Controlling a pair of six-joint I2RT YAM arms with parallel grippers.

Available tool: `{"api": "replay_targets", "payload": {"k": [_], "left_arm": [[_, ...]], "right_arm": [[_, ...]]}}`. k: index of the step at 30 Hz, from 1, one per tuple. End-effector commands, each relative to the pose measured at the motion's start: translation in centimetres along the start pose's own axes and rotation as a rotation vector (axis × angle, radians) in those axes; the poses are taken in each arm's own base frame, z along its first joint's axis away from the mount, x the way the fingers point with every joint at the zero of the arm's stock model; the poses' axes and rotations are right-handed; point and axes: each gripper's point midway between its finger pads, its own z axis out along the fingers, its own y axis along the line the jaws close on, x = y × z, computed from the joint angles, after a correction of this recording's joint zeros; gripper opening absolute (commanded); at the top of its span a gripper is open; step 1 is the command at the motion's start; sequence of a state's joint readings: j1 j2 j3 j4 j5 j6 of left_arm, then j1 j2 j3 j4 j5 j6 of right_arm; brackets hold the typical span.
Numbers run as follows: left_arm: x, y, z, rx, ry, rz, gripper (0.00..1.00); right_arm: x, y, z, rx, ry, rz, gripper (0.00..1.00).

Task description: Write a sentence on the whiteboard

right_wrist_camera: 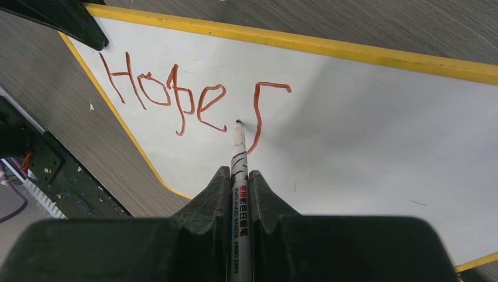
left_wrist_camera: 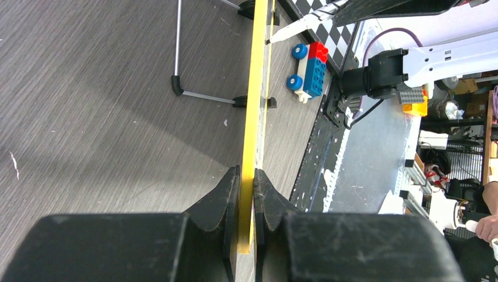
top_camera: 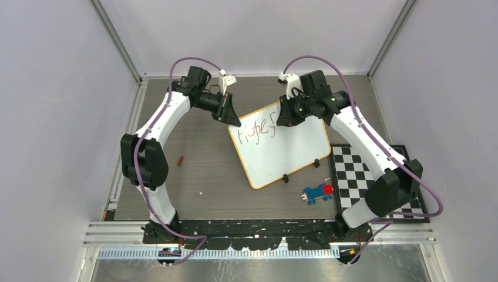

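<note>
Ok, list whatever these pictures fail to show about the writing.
- Right wrist view: the marker is seen from behind, so tip contact with the whiteboard is unclear.
- Left wrist view: the whiteboard is edge-on, its writing hidden.
- Top view: the right gripper covers the marker.
- Top view: the small brown object is too small to identify.

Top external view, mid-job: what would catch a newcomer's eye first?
The yellow-framed whiteboard at mid-table, with "Hope" in red near its far edge. The right gripper holds a marker tip at the board, while the left gripper clamps the board's edge. A blue and red toy car sits by the checkered mat.
</note>
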State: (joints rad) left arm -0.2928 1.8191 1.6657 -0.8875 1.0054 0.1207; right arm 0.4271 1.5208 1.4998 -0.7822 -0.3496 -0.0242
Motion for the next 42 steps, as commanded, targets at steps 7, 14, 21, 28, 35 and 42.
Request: {"api": "replay_targets", "payload": {"k": [7,14,21,28,35,42], "left_arm": [[0.1,-0.5,0.2,-0.008,0.015,0.000,0.00],[0.0,-0.5,0.3,-0.005,0.016,-0.001,0.00],[0.0,-0.5,0.3,-0.004,0.016,-0.001,0.00],[0.0,-0.6,0.3,-0.007,0.016,0.001,0.00],[0.1,-0.5,0.3,-0.008,0.018,0.002,0.00],[0.1,-0.5,0.4,-0.008,0.020,0.002,0.00]], "right_arm": [[-2.1,-3.2,-1.5,0.089,-0.078,0.021,0.00],[-2.7,-2.2,-2.3,0.047,-0.094,0.012,0.00],[-3.4,-2.4,-3.8,0.049,-0.134,0.013,0.00],[-3.3,-3.0,-2.9,0.057,-0.115,0.023,0.00],[-3.8,-2.7,-2.4,0.036,-0.118,0.032,0.00],[-2.0,-2.2,-1.3,0.011,-0.067,0.044,0.00]]}}
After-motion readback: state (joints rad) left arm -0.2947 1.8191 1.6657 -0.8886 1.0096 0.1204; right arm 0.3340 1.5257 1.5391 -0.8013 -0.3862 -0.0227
